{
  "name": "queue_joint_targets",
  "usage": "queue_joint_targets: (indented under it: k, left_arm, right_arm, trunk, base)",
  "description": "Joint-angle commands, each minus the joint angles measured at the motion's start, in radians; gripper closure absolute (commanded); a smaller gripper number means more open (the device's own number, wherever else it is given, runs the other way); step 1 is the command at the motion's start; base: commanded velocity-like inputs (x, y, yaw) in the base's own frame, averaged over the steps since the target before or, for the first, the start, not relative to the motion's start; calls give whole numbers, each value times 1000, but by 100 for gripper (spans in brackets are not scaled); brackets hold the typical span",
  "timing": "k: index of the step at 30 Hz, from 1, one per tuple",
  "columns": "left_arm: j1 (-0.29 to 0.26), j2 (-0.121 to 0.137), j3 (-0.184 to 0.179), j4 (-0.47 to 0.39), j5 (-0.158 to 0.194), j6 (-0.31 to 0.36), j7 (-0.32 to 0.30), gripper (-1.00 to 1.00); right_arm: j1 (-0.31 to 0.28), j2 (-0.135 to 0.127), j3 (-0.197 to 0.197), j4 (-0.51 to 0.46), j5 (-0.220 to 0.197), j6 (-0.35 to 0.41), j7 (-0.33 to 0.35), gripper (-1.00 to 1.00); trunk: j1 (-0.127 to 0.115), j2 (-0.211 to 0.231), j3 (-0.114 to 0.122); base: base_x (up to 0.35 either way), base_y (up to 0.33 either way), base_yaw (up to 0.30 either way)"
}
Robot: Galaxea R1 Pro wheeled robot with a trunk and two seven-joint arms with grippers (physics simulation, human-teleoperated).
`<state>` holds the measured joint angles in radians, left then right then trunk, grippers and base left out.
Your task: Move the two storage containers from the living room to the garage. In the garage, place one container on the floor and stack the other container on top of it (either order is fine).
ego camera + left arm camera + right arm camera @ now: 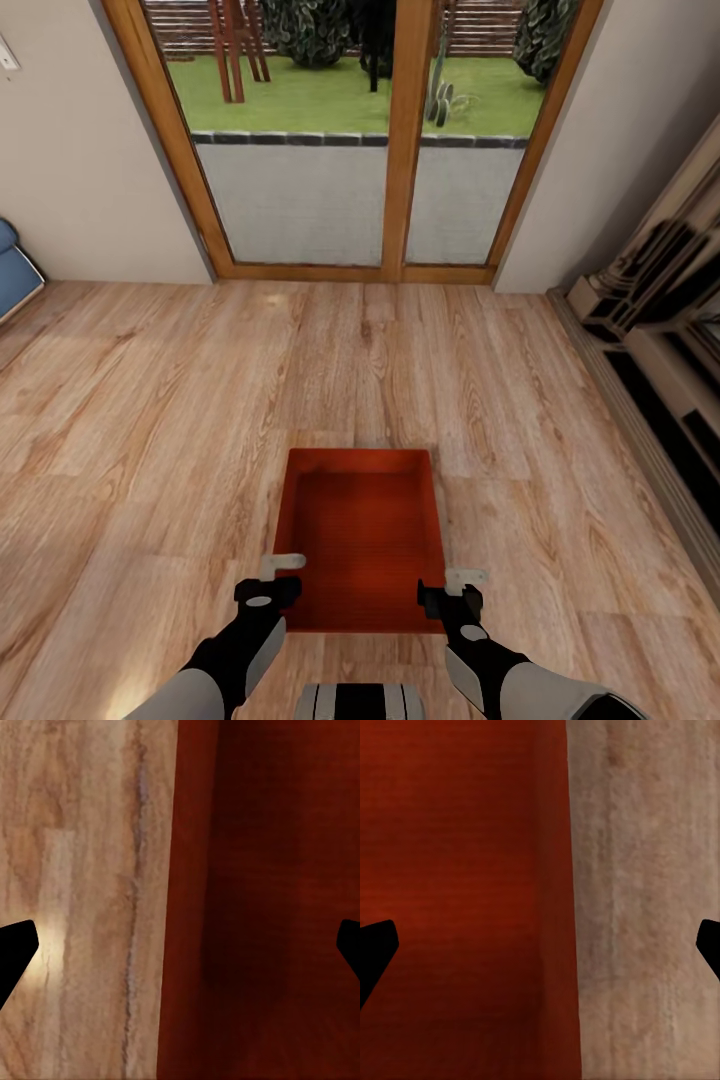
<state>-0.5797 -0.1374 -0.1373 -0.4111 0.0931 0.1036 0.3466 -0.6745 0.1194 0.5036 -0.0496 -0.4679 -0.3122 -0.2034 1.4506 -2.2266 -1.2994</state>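
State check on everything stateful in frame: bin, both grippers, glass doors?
Orange-red rectangular storage container: upright on the wood-plank floor, no lid, empty.
Left gripper: open, straddling the container's left wall.
Right gripper: open, straddling its right wall.
Wood-framed glass doors: closed.

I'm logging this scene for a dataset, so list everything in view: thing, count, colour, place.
storage container: one, orange-red, open-topped, on the wood floor right in front of the robot.
wood floor: one, light plank, across the room.
glass doors: one pair, wooden-framed, in the far wall, lawn and shrubs beyond.
walls: cream, either side of the doors.
sofa: edge of one, blue, far left.
shelving unit: one, beige, along the right wall.
left gripper: one, black, jaws open astride the container's left wall.
right gripper: one, black, jaws open astride its right wall.
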Motion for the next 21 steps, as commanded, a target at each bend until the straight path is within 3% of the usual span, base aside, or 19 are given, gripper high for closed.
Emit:
queue_joint_targets:
  k: [1, 6, 21]
  left_arm:
    - [0, 1, -8, -2, 10, 5, 8, -100]
    - [0, 1, -8, -4, 10, 5, 8, -100]
    - [0, 1, -7, -6, 14, 5, 8, -100]
  right_arm:
    - [0, 0, 9, 1, -8, -3, -4, -100]
    - [0, 0, 9, 1, -8, -3, -4, -100]
    - [0, 0, 9, 1, -8, -3, -4, -100]
  trunk:
    - [4, -7, -4]
    - [23, -42, -19]
    - [23, -42, -19]
  base:
    - [0, 0, 0]
    - [0, 0, 0]
    - [0, 0, 0]
